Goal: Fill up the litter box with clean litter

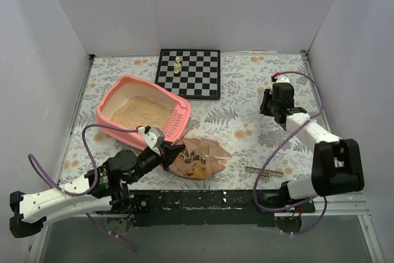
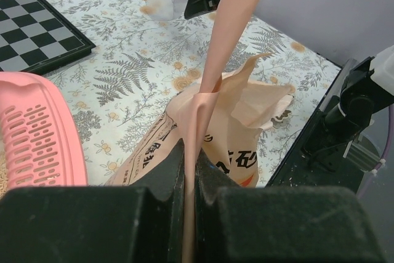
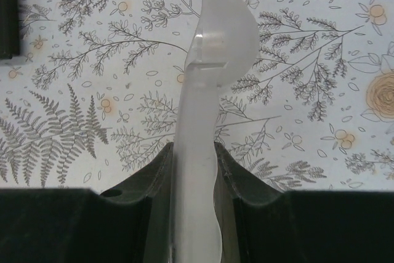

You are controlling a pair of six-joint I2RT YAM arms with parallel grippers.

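The salmon-pink litter box [image 1: 117, 100] stands at the left, its slotted grate [image 1: 176, 121] on the near right side. Tan clean litter [image 1: 140, 114] covers its floor. My left gripper [image 1: 170, 153] is shut on the top flap of a tan paper litter bag [image 1: 200, 158] lying just right of the box. In the left wrist view the gripper [image 2: 189, 167] pinches the flap, with the bag [image 2: 246, 121] beyond and the box's grate [image 2: 37, 137] at left. My right gripper [image 1: 271, 106] is shut on a clear plastic scoop [image 3: 212, 47], held above the tablecloth, gripper [image 3: 194, 158] on its handle.
A black-and-white chessboard [image 1: 189, 73] with one pale chess piece [image 1: 177, 64] lies at the back, just behind the box. A small thin bar [image 1: 263, 170] lies near the front right. White walls close in the table on three sides.
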